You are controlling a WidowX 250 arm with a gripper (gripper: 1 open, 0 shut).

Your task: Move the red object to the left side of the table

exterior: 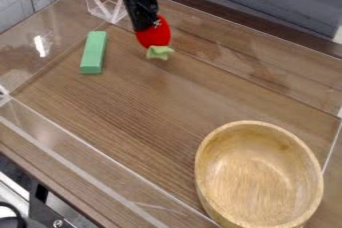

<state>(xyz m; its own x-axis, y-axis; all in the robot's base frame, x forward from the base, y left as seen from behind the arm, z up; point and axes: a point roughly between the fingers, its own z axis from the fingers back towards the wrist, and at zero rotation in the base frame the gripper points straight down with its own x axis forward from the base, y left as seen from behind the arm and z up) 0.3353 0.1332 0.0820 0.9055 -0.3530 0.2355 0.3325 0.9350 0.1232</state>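
The red object [152, 37], a small rounded toy fruit with a light-green leafy stem [160, 52] at its lower end, hangs from my gripper [146, 27]. The black fingers are shut on its upper part and point steeply down. Fruit and gripper are over the back left part of the brown wood-grain table [160, 112], just right of the green block. Whether the leafy end touches the tabletop I cannot tell.
A green rectangular block [94, 51] lies on the left, close to the held fruit. A large wooden bowl [259, 177] stands at the front right. Low clear acrylic walls [80, 147] edge the table, with a clear folded piece [104, 5] at the back left.
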